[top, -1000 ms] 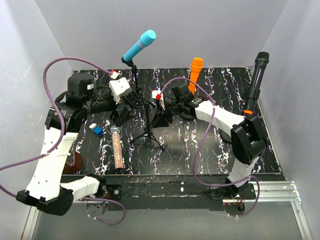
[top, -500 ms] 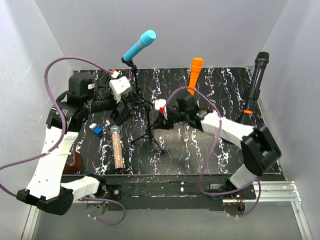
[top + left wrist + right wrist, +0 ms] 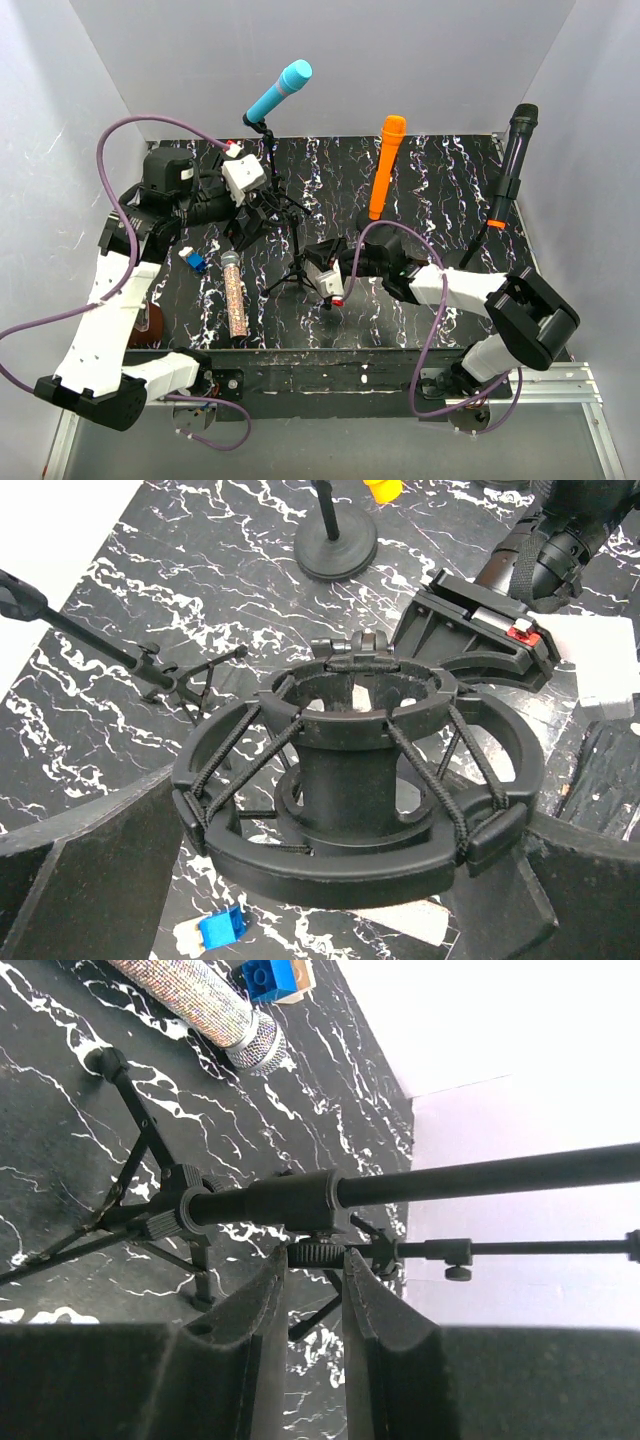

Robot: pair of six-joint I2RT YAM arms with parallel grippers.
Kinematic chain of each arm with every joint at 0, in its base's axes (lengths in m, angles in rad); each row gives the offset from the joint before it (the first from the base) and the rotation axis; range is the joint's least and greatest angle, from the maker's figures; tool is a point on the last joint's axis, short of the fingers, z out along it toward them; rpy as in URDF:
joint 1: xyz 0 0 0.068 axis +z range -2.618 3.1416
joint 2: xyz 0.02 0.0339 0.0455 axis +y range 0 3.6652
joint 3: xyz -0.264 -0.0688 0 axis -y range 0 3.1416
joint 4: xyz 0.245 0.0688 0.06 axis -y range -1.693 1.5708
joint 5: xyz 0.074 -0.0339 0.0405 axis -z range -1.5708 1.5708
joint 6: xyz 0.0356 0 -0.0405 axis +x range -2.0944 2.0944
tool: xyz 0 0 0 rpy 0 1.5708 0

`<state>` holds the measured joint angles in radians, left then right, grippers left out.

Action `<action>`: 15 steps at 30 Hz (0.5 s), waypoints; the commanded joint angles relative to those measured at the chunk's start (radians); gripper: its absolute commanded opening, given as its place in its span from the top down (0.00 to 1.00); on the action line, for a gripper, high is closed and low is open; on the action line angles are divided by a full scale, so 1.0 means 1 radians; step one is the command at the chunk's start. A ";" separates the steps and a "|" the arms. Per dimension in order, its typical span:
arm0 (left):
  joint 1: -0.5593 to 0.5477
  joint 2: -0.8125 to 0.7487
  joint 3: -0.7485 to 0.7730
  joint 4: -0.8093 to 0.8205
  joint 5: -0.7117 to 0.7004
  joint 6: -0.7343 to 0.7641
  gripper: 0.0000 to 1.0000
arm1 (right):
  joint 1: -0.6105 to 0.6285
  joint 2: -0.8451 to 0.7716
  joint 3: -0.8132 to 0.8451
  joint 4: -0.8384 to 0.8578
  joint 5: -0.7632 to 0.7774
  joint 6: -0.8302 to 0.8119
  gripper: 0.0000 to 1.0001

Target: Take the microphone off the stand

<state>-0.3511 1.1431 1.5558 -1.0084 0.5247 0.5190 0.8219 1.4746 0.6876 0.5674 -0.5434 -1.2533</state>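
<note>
A black tripod stand (image 3: 298, 255) stands mid-table, topped by a shock mount (image 3: 360, 770) that holds no microphone. My left gripper (image 3: 252, 215) is open around this mount, seen in the left wrist view (image 3: 345, 830). My right gripper (image 3: 325, 280) is low at the front of the stand. In the right wrist view (image 3: 315, 1260) its fingers pinch a knurled knob (image 3: 315, 1252) under the stand's pole. A glittery pink microphone (image 3: 234, 295) lies flat on the table left of the stand, also in the right wrist view (image 3: 200, 1005).
A blue microphone (image 3: 280, 88) sits on a tall stand at the back. An orange microphone (image 3: 386, 165) stands on a round base. A black microphone (image 3: 512, 165) stands at the right wall. A small blue brick (image 3: 196, 262) lies at the left.
My right arm has turned its gripper almost in place, closing on the knob. My left arm has barely moved.
</note>
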 commanded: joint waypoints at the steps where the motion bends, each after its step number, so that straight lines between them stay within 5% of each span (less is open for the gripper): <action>1: -0.005 -0.023 -0.020 0.031 0.027 -0.011 0.02 | 0.006 0.017 -0.051 -0.049 0.059 -0.080 0.96; 4: -0.005 -0.013 0.003 0.050 0.060 -0.019 0.02 | 0.006 -0.036 -0.031 -0.092 0.089 0.000 0.66; 6: -0.005 -0.013 0.004 0.074 0.075 -0.036 0.02 | 0.006 -0.094 0.045 -0.317 0.082 0.037 0.48; 10: -0.005 -0.049 -0.026 0.110 0.171 -0.016 0.02 | 0.005 -0.161 0.200 -0.694 0.076 0.172 0.42; 15: -0.006 -0.091 -0.046 0.067 0.213 0.005 0.02 | -0.020 -0.191 0.309 -0.843 0.027 0.478 0.41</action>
<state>-0.3511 1.1103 1.5238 -0.9348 0.6643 0.5018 0.8238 1.3167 0.8925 -0.0521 -0.4686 -1.0359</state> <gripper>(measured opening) 0.982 0.588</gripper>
